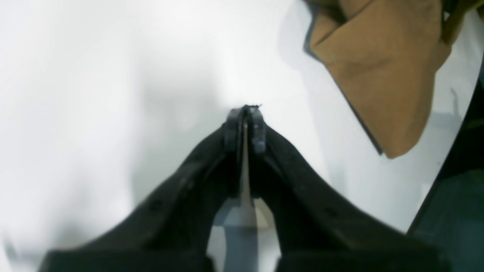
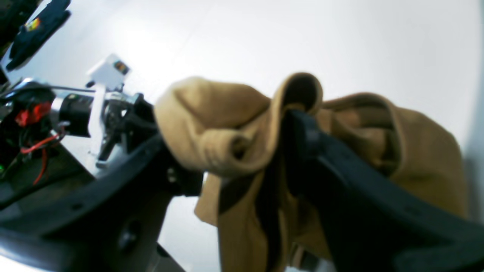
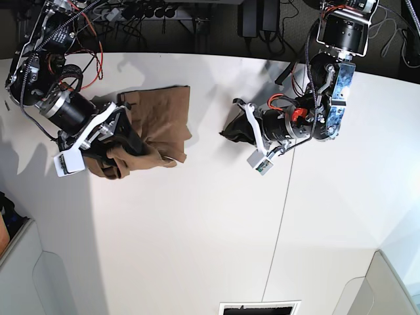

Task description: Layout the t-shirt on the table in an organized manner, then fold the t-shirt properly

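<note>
The tan-brown t-shirt (image 3: 157,118) lies crumpled on the left part of the white table (image 3: 197,230). My right gripper (image 3: 120,155) is at its near-left corner. In the right wrist view the black fingers (image 2: 302,128) of the right gripper (image 2: 230,139) stand wide apart, with a rolled bunch of t-shirt (image 2: 211,124) between and draped over them. My left gripper (image 1: 245,110) is shut with nothing in it and hovers over bare table. A corner of the t-shirt (image 1: 382,75) shows to its upper right. In the base view the left gripper (image 3: 230,131) is to the right of the shirt, apart from it.
A thin dark seam (image 3: 283,203) runs across the table's right half. Cables and power gear (image 3: 151,13) line the far edge. Pale bins sit off the near-left corner (image 3: 20,262) and near-right corner (image 3: 387,282). A dark table edge (image 1: 450,189) is some way from the left gripper.
</note>
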`<action>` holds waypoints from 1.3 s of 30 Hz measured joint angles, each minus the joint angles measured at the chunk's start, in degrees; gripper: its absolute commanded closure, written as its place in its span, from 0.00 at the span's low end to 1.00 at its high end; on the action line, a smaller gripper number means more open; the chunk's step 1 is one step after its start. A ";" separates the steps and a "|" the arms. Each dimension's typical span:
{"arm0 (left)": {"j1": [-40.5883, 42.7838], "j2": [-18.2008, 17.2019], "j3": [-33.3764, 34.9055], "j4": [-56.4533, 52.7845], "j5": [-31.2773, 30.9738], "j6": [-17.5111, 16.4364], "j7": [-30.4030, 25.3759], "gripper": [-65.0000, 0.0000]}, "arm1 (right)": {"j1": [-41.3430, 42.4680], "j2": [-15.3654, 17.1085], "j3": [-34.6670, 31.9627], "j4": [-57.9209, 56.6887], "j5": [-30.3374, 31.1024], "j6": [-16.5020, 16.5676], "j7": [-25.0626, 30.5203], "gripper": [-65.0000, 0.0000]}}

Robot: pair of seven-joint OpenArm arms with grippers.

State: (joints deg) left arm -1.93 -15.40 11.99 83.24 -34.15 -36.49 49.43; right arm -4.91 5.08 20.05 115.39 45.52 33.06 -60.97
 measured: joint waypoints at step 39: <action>0.31 -14.67 -11.21 -0.33 -17.57 -2.75 7.63 0.75 | 5.64 6.73 -40.52 -0.04 -29.79 0.15 6.69 0.52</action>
State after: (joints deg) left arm -1.63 -30.06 0.78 82.91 -51.72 -39.24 57.06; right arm 0.73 11.81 -20.47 115.35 15.73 33.21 -54.28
